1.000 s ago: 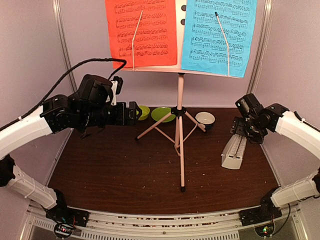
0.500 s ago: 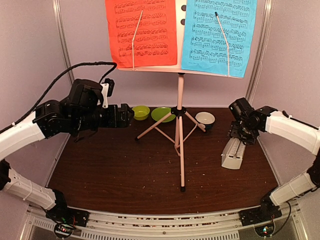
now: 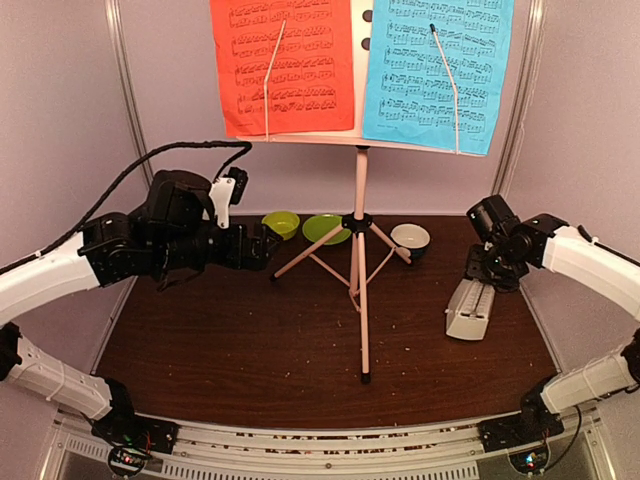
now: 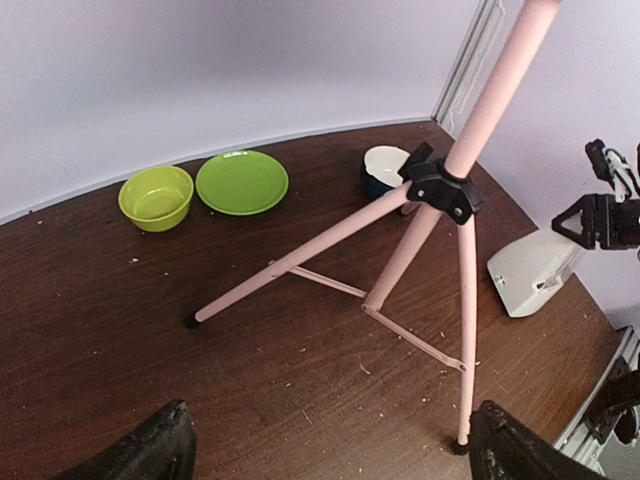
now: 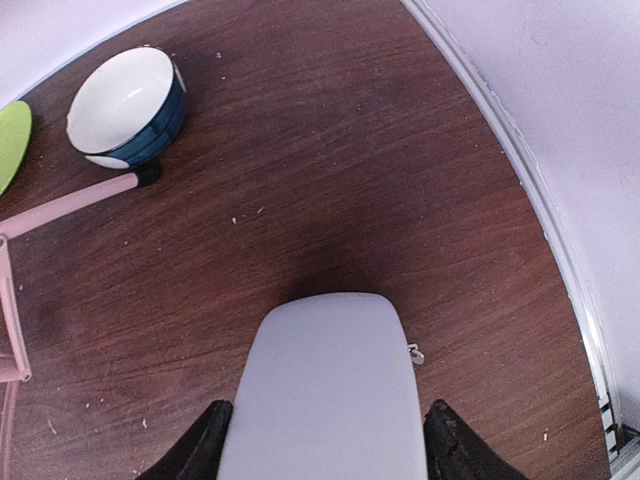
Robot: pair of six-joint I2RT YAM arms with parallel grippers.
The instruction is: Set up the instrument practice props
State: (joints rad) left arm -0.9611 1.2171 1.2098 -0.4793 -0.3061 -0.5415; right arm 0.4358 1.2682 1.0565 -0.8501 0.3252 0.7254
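The pale pink music stand (image 3: pixel 360 250) stands mid-table on tripod legs (image 4: pixel 330 240). A red page (image 3: pixel 285 60) and a cyan page (image 3: pixel 440 70) rest on its desk. The white metronome (image 3: pixel 468 310) stands upright on the table at the right. My right gripper (image 3: pixel 487 275) is at its upper end. In the right wrist view its fingers (image 5: pixel 205 448) press both sides of the white body (image 5: pixel 325 390). My left gripper (image 3: pixel 268 247) hovers left of the stand, wide open and empty (image 4: pixel 335 455), looking at the legs.
A lime-green bowl (image 3: pixel 281 224), a green plate (image 3: pixel 325 229) and a white-and-dark bowl (image 3: pixel 410 239) stand along the back edge behind the stand. Walls close the table at the back and both sides. The stand's front leg reaches toward the near edge (image 3: pixel 365 378).
My left gripper drew back left, then swung right and lower toward the stand's legs. My right gripper shifted slightly over the metronome, which stays in place.
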